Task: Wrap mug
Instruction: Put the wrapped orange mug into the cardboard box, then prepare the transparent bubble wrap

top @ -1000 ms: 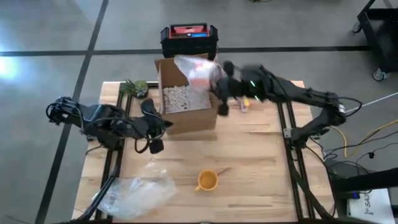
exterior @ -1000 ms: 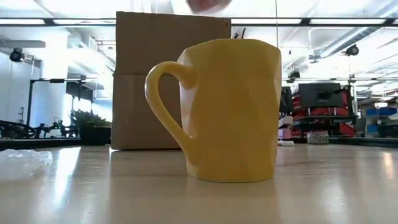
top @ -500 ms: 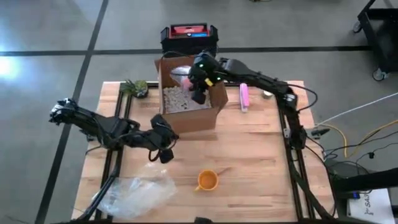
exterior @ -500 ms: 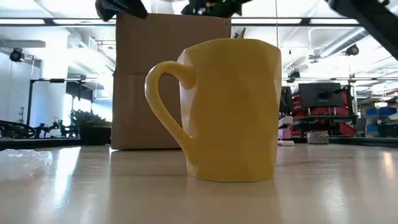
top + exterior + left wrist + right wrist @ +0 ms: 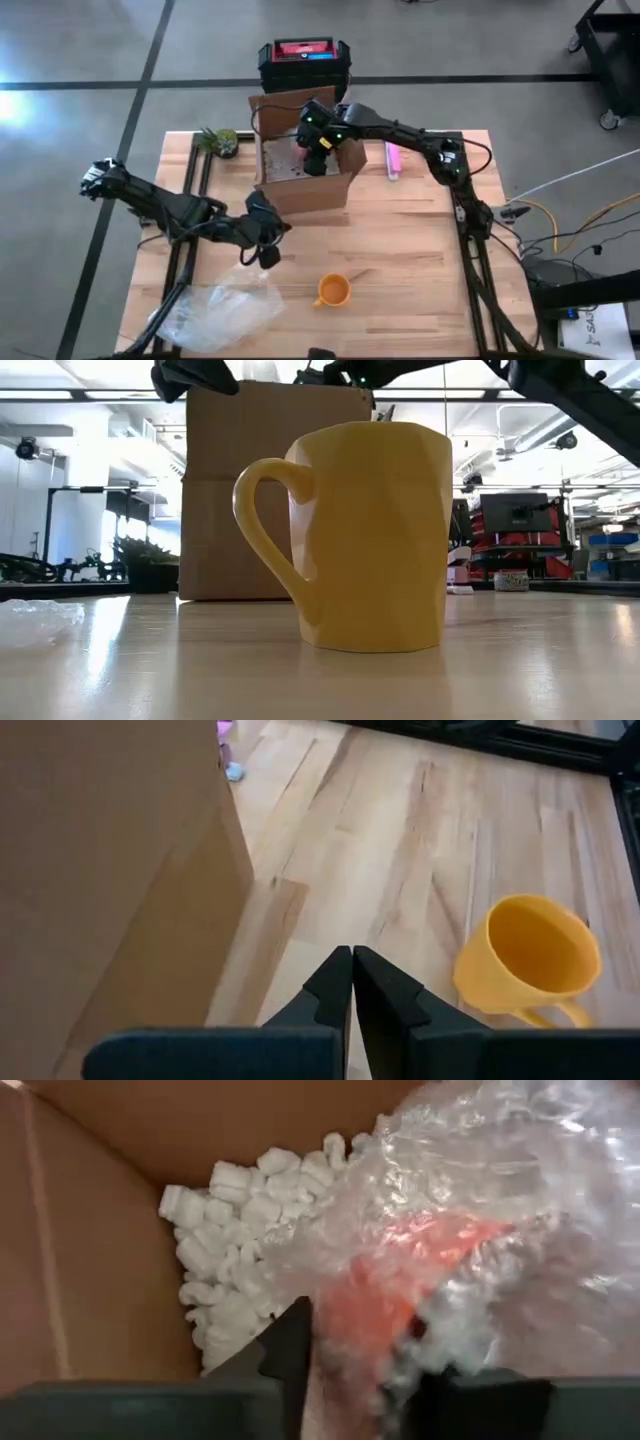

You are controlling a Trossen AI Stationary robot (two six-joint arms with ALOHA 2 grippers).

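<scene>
Right gripper (image 5: 318, 150) is down inside the cardboard box (image 5: 300, 195), clamped on a bubble-wrapped red item (image 5: 400, 1295) over packing peanuts (image 5: 235, 1265), likely to bed it in padding. Left gripper (image 5: 352, 982) hangs clenched and empty near the yellow mug (image 5: 333, 290), which stands unwrapped on the bench (image 5: 420, 270), bubble wrap (image 5: 220, 310) nearby for wrapping.

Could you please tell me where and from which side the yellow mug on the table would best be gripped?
The yellow mug stands upright and open on the table, apart from the cardboard box. I would come from above and pinch the rim wall opposite the handle. The shut left gripper is nearest.
</scene>
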